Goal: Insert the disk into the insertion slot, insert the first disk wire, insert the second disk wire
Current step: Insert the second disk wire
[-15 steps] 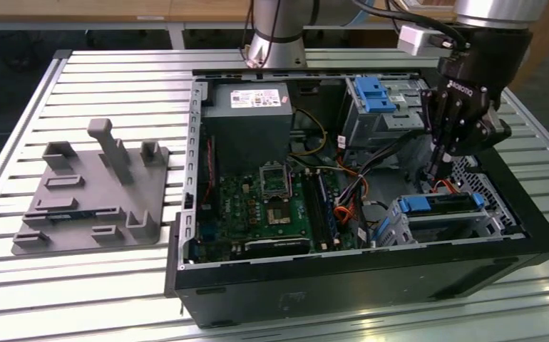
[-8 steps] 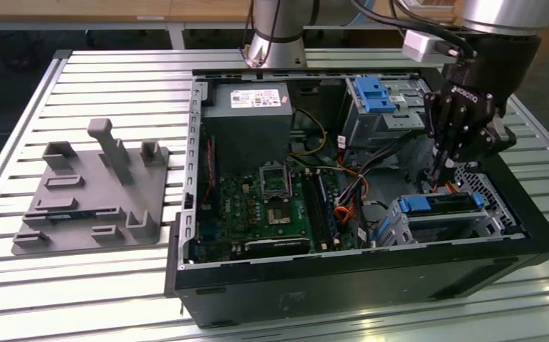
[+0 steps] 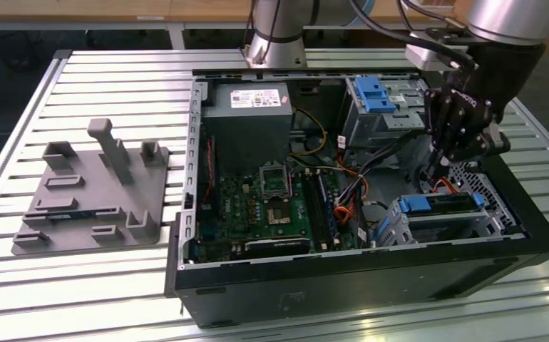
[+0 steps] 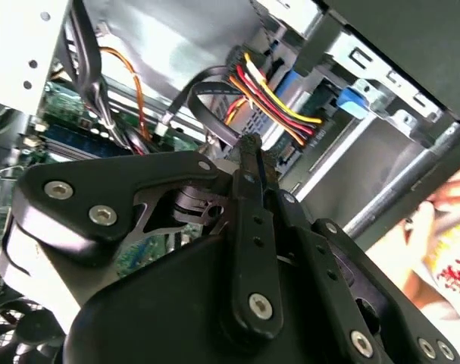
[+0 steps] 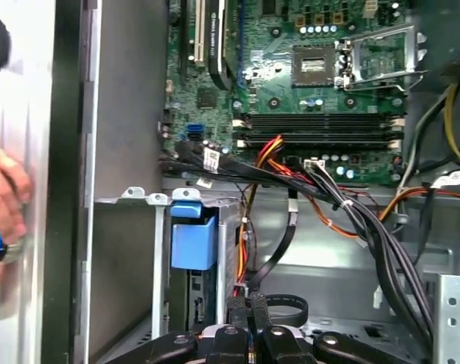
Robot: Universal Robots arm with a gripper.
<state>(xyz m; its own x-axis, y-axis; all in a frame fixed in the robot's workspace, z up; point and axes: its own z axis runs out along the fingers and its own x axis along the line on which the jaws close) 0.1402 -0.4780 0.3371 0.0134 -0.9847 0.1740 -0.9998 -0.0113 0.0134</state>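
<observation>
Entry: disk [image 3: 441, 204] sat seated in the insertion slot [image 3: 495, 229]; tool [image 3: 438, 169], closed narrow beside a black wire [image 5: 279, 246], risked snagging neighbouring cables.

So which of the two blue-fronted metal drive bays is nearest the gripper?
The low silver perforated cage holding the blue-framed disk, directly below the gripper; the taller grey bay stands at the case's far end.

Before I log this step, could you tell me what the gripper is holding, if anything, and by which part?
The gripper appears shut on the black wire, pinching it near its plug end, close to the disk.
</observation>
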